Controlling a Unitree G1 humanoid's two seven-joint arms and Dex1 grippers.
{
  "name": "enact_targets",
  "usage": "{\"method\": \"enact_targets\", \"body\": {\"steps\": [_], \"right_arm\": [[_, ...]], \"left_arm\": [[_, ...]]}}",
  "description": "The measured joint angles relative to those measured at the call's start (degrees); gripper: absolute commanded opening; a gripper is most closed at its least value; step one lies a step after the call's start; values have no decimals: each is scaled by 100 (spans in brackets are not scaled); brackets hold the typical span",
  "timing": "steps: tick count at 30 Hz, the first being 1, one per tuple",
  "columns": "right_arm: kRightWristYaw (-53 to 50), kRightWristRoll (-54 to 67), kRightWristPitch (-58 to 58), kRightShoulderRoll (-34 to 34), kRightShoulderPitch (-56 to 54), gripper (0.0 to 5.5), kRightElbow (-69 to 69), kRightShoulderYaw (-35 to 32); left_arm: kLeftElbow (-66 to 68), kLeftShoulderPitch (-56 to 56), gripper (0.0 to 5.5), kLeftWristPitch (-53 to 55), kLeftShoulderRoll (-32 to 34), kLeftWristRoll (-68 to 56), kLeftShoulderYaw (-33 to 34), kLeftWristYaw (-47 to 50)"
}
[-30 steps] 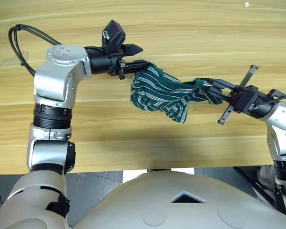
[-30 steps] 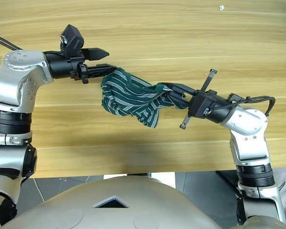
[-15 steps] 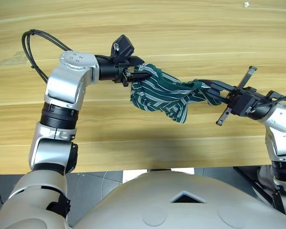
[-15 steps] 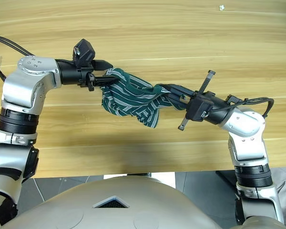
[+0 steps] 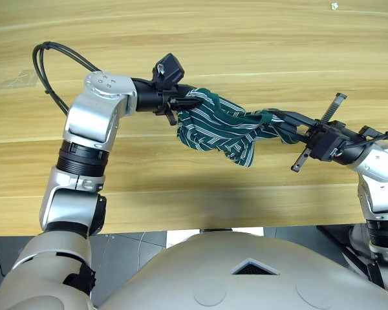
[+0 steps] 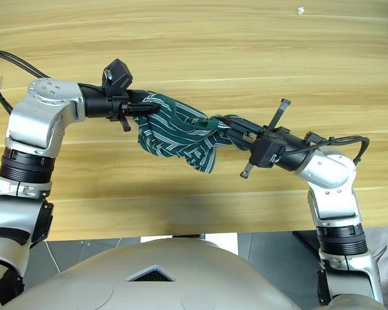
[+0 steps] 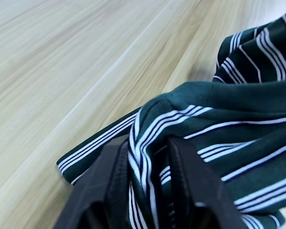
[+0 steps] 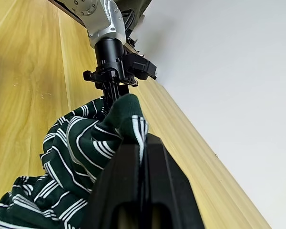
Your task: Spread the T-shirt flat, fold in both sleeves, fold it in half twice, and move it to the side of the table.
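Dark green white-striped fabric T-shirt point(image 6: 178, 134), bunched over light wooden table point(image 6: 246, 45); black left gripper point(image 6: 144, 108) and black right gripper point(image 6: 231, 131) clamp its opposite ends.

Wooden table point(image 5: 246, 39), dark grey floor point(image 5: 126, 245)

The striped T-shirt point(image 5: 223, 129) is soft, thin cloth, matt and full of wrinkles where it bunches between the two hands. The left hand point(image 5: 193, 103) has dark, hard fingers point(image 7: 107, 179) that look like smooth matt plastic, and so does the right hand point(image 5: 279, 119). Under the hands, the surface point(image 5: 246, 39) is pale wood, smooth, with fine grain lines and a slight shine.
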Motion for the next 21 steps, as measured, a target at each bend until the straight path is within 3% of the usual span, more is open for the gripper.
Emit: {"method": "enact_targets", "body": {"steps": [6,13,18,21], "right_arm": [[-15,-31,-7,46,-17,0,43,25],[-42,-48,-22,70,-245,0,508,29],[5,-24,-20,97,-913,0,1545,-43],[157,152,104,79,-1911,0,2241,-191]], "left_arm": [[-141,87,4,0,44,-4,85,-34],[-474,222,1,-130,158,-31,182,-87],[-1275,371,1,-136,341,-442,934,16],[-1587,128,1,-94,527,-783,1604,124]]}}
